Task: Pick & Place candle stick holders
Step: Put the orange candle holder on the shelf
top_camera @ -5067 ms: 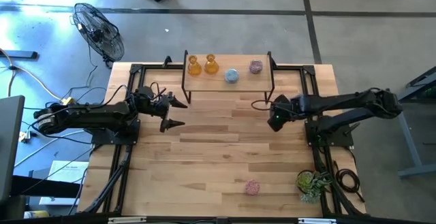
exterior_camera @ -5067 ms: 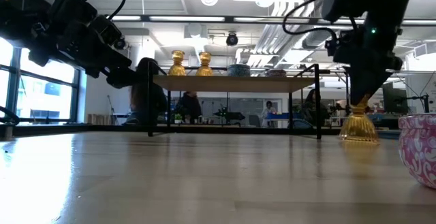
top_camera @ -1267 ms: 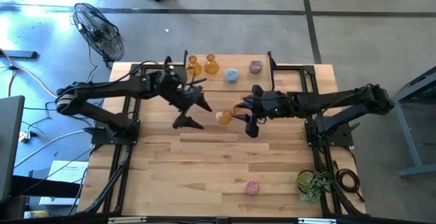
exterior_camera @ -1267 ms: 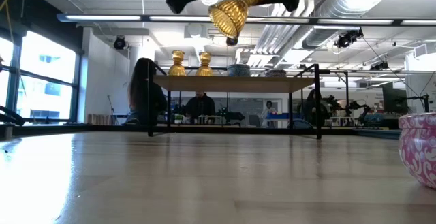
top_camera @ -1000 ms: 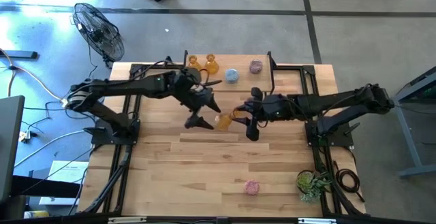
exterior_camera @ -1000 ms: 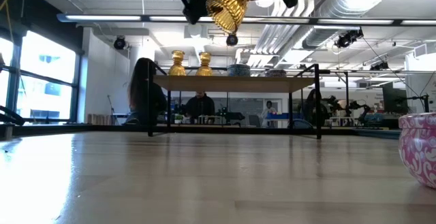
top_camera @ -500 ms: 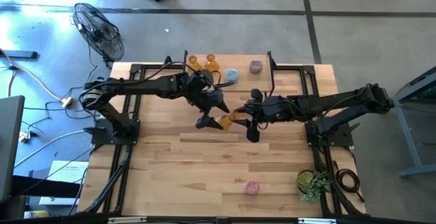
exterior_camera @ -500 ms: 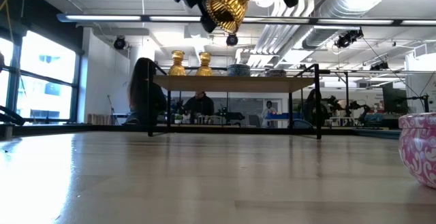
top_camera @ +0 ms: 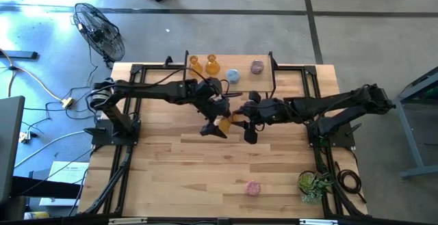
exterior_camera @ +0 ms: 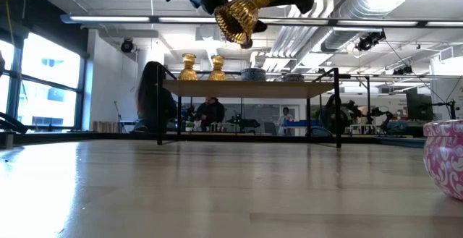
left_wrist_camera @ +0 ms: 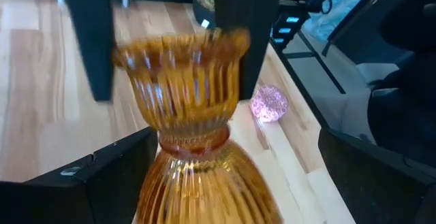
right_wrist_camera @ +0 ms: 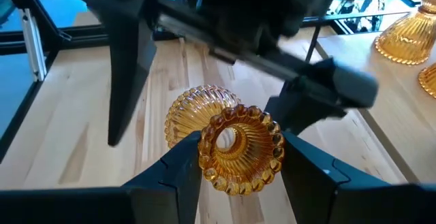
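Revealing what overhead hides: right hand (right_wrist_camera: 235, 166) pinching amber holder (right_wrist_camera: 228, 146).

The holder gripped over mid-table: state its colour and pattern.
Amber-orange ribbed glass holder, held by the right gripper; clearest in the right wrist view.

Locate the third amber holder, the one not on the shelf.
Mid-table in the high view, the amber holder is lifted off the wood, held by the right pincer, with the open left pincer around it, in front of the shelf.
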Controlling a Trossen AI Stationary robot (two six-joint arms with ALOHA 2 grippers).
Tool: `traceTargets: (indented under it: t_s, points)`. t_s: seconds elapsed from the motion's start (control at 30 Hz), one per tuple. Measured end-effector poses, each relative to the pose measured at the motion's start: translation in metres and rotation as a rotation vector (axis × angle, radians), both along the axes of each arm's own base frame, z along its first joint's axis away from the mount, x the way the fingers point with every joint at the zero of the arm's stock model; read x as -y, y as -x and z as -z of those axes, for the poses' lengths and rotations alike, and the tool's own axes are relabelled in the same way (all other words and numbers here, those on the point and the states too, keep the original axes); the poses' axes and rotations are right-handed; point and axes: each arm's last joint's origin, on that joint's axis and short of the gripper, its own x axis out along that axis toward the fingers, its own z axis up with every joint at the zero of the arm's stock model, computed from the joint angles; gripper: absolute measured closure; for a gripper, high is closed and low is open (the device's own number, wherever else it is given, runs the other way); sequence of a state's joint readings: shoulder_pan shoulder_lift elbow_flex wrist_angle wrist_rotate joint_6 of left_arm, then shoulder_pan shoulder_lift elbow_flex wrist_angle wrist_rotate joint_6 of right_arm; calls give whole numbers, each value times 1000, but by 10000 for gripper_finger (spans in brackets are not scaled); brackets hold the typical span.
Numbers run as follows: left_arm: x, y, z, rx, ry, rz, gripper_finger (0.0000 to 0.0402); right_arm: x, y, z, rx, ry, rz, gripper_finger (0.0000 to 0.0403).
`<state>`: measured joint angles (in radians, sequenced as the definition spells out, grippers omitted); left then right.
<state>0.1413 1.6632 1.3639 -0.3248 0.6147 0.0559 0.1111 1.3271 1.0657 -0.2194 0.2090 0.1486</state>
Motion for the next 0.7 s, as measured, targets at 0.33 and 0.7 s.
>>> traceTargets:
  t_s: [0.33,0.7]
  points:
    - [0,-8,13,-1,-45,8,3,0,0,0,1,1,1,245]
    - [4,-10,12,28,-114,5,113,0,1,1,-10,2,0,245]
